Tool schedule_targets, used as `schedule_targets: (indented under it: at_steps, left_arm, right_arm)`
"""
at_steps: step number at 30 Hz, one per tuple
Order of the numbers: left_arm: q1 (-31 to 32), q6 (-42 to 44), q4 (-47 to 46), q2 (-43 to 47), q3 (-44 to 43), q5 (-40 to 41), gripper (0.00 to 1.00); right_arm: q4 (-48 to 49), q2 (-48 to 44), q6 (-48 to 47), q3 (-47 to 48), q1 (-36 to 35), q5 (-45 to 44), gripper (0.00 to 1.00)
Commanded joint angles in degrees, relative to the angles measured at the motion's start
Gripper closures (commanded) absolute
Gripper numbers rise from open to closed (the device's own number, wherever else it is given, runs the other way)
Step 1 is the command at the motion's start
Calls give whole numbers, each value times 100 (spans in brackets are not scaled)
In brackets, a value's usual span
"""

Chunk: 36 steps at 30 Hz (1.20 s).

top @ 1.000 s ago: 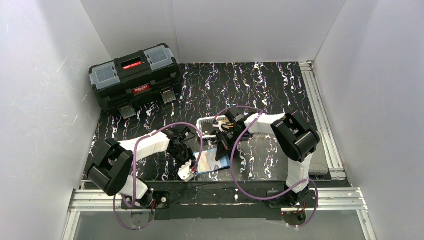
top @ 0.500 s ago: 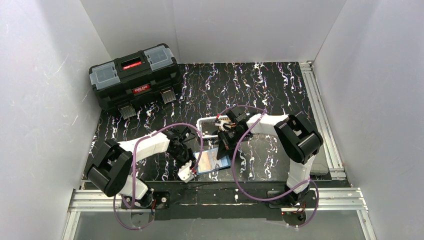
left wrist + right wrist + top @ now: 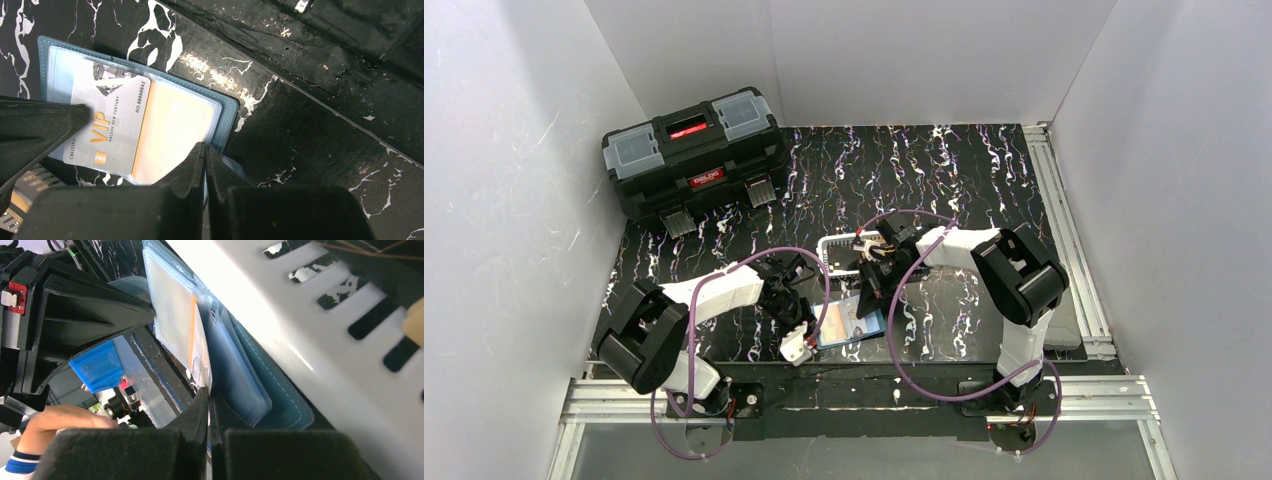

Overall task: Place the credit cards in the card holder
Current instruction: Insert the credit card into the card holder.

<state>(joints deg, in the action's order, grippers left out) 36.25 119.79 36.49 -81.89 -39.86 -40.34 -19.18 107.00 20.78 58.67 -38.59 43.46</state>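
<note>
- Top view: the black white-veined marble-pattern desk (image 3: 944, 170) is walled by white panels on three sides, with a metal rail (image 3: 874, 392) along the bottom edge. Most of the upper half of the desk lies open.
- The black plastic toolbox (image 3: 694, 150) sits in the upper left corner, well apart from both arms.
- The teal-blue booklet-style card holder (image 3: 852, 322) lies open at lower centre, near the rail. The white slotted plastic basket (image 3: 832, 245) is just above it.
- The left fingers (image 3: 796, 347) come in at the holder's lower left corner and the right fingers (image 3: 869, 295) at its upper edge, so the two arms crowd it.
- Left wrist view: the holder's teal rim (image 3: 227, 107) ends on bare desk (image 3: 325, 125) to the right.
- A pale silver plastic card (image 3: 107, 125) printed "VIP" lies across the clear sleeves, beside an orange card (image 3: 172, 130) under plastic.
- The left fingers (image 3: 192, 167) are pressed together at the holder's lower edge. Whether they nip a sleeve cannot be told.
- A right finger (image 3: 40, 125) covers the pale card's left side.
- Right wrist view: the basket wall (image 3: 310, 315) fills the upper right, touching the holder's cover (image 3: 285, 400).
- The right fingers (image 3: 197, 412) are closed tight on the thin edge of the pale silver plastic card (image 3: 200, 365), close to the left arm's black housing (image 3: 85, 315).
</note>
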Motion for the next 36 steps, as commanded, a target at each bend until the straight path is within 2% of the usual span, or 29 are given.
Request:
schedule_targets:
  at_steps: [1, 14, 25, 36]
  left_arm:
    - [45, 926, 196, 122, 31, -255, 100]
    - [42, 887, 148, 129, 18, -255, 100]
    - [49, 901, 130, 124, 14, -273, 100]
    - [75, 862, 104, 151, 23, -265, 100]
  right_arm:
    - [-80, 210, -188, 241, -31, -136, 99]
    - [-306, 353, -340, 443, -170, -81, 99]
    - [-359, 214, -413, 243, -202, -10, 99]
    - [-437, 600, -529, 677, -202, 116, 99]
